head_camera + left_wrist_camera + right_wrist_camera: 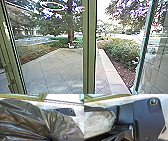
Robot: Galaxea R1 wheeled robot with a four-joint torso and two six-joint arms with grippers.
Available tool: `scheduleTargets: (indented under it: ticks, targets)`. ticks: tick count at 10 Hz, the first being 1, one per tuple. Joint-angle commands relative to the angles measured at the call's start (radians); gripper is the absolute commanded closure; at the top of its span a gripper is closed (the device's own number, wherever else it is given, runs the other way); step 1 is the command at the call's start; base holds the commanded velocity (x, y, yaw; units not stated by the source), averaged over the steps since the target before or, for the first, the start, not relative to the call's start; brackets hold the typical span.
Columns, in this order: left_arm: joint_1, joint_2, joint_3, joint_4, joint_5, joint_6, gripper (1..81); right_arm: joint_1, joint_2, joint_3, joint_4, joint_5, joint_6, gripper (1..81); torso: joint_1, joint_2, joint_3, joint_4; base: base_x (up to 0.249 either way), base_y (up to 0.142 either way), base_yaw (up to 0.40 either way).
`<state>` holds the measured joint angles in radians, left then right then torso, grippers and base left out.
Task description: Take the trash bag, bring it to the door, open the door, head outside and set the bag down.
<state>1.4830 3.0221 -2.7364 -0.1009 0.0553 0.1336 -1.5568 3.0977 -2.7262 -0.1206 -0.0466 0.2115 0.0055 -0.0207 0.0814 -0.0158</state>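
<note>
Taking the robot's heading as 12 o'clock.

Head view: a green door post (89,45) stands upright at 12, close in front. A second green frame (10,57), leaning, is at about 10; glass fills the span between the two, with a pinkish oval reflection (52,5) at about 11. A narrower glass edge (144,47), tilted, is at about 1 to 2. Whether the way through is open, I cannot tell.

Outdoors, past the frames: grey paving (55,70) from 11 to 12; a pale kerb (112,72) just right of 12, running away from us; bushes (120,50) and brown mulch (126,75) at about 1, along the kerb. A tree trunk (70,22) is slightly left of 12, a small white object (71,46) near its foot, too blurred to name.

Bag (22,119): dark, glossy, at the robot's left wrist, its film drawn into tight pleats that meet at one gathered spot. It partly covers the robot's dark plate (63,111). Crumpled whitish plastic (96,124) lies close by the plate in the right wrist view.

Left gripper, state: cannot tell. Right gripper, state: cannot tell.
</note>
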Motion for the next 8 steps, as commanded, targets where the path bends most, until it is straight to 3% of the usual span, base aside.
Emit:
scheduleTargets:
  ticks: [1,8]
  targets:
    - [-0.072,-0.003,0.001,0.006,0.054,0.006,81.1,0.06,0.011,0.005,0.004,-0.049,-0.003,1.0,0.0,0.0,0.0,0.0,0.0,0.0,0.0]
    - [-0.074,0.002,-0.002,0.009,0.049,0.006,81.1,0.059,0.008,0.004,0.004,-0.049,-0.001,1.0,0.0,0.0,0.0,0.0,0.0,0.0,0.0]
